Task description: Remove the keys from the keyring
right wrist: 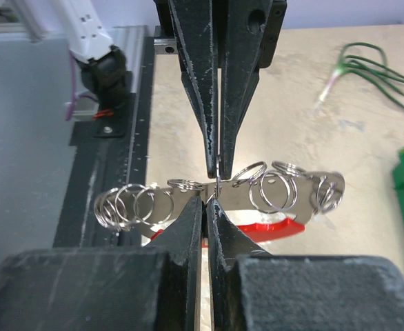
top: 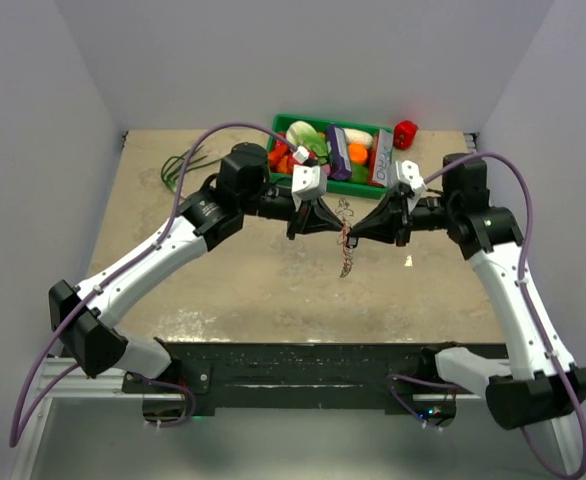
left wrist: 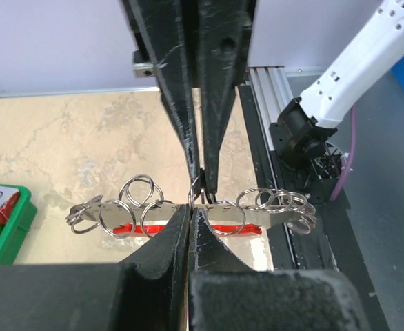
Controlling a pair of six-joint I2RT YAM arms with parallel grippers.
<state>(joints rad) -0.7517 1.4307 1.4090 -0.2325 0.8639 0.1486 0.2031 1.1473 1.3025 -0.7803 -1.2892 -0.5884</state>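
Above the middle of the table my left gripper (top: 335, 228) and right gripper (top: 356, 232) meet tip to tip. Between them the keyring (top: 345, 250) hangs with its bunch. In the left wrist view my left gripper (left wrist: 190, 209) is shut on a thin silvery ring (left wrist: 194, 187), and the right gripper (left wrist: 202, 185) pinches the same ring from the far side. Flat silvery keys (left wrist: 277, 213) and several loose rings spread to both sides, with the red tag (left wrist: 129, 228) below. From the right wrist, my right gripper (right wrist: 207, 200) is shut on the ring facing the left gripper (right wrist: 217, 172), with keys (right wrist: 285, 194) and tag (right wrist: 271, 227) behind.
A green bin (top: 323, 118) of toy vegetables stands at the back, just behind both grippers. A red toy pepper (top: 405, 133) sits to its right and a green onion (top: 183, 165) to its left. The black mounting rail (top: 303, 365) runs along the near edge.
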